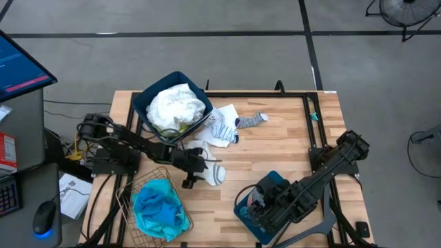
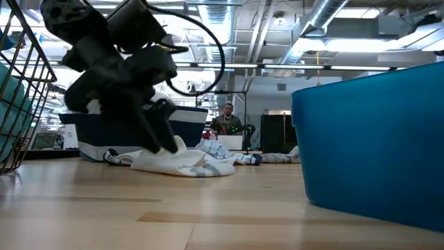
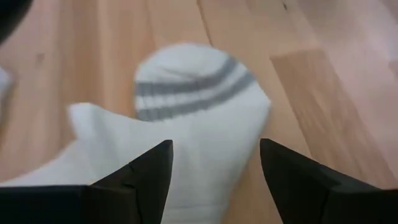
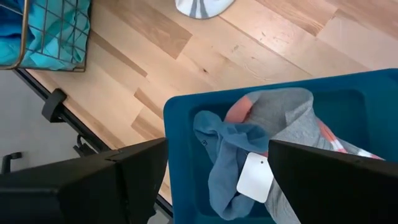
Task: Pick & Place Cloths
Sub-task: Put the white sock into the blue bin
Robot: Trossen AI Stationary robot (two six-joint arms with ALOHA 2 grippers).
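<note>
From above, the left claw (image 1: 195,165) reaches over the middle of the wooden table (image 1: 289,148) and sits at a white sock with grey stripes (image 1: 213,172); its own wrist view shows what the overhead cannot, the two dark fingers (image 3: 140,180) standing apart with the sock (image 3: 199,118) lying flat between them on the boards, not pinched. The level view shows the same claw (image 2: 163,142) lowered onto the crumpled white fabric (image 2: 184,163), and a person (image 2: 227,118) seated far behind in the room. The right claw (image 1: 265,210) hangs above the blue bin (image 1: 241,207) at the near right edge; its wrist camera looks most clearly into that bin (image 4: 186,124), where a grey sock with orange bands (image 4: 292,118) and a blue cloth (image 4: 227,155) with a white tag lie loose, the fingers (image 4: 118,180) spread wide and holding nothing. Overhead shows the rest: white and yellow cloths (image 1: 178,107) heaped in the far bin (image 1: 141,103), the turquoise garment (image 1: 158,207) in the wire basket (image 1: 127,200), and striped socks (image 1: 224,127) plus a small grey sock (image 1: 253,120) loose on the table near the far bin.
</note>
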